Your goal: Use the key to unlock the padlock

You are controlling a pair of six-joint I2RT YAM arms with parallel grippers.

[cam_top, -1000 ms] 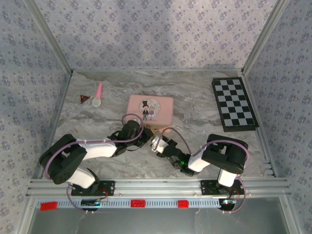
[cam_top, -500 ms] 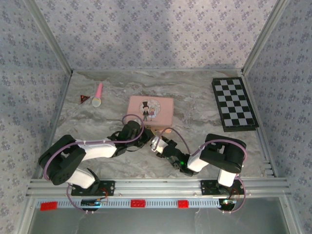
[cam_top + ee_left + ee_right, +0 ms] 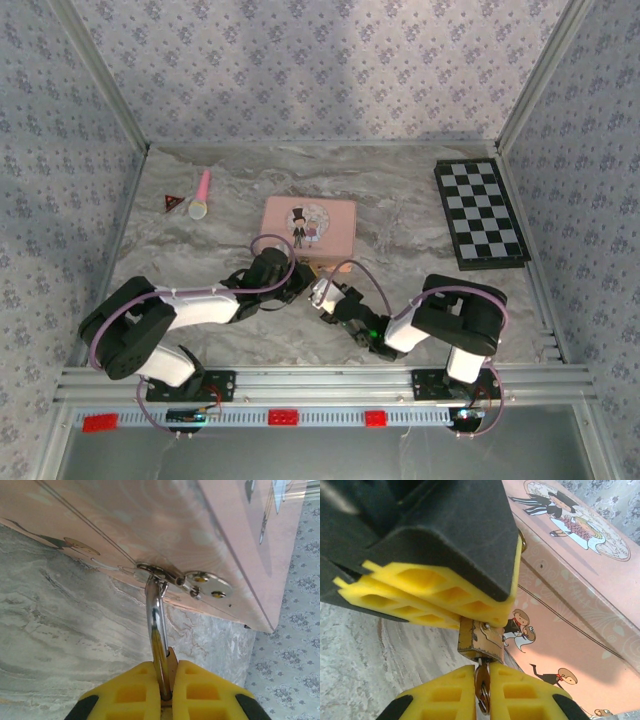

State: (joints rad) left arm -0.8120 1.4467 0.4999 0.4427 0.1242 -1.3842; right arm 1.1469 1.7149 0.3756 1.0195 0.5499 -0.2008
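Left gripper [image 3: 167,676] clamps the padlock [image 3: 479,641], hooked to the near wall of the pink tin [image 3: 308,226], mid-worktop [image 3: 400,190]. Right gripper [image 3: 481,672] pinches the key [image 3: 481,684] against its underside. Bare worktop runs to the near edge.

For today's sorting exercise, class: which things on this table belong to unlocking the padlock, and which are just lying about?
In the job: padlock, key, left gripper on the padlock, right gripper on the key, pink tin it hangs on.
Lying about: chessboard, pink toy microphone, red triangle.
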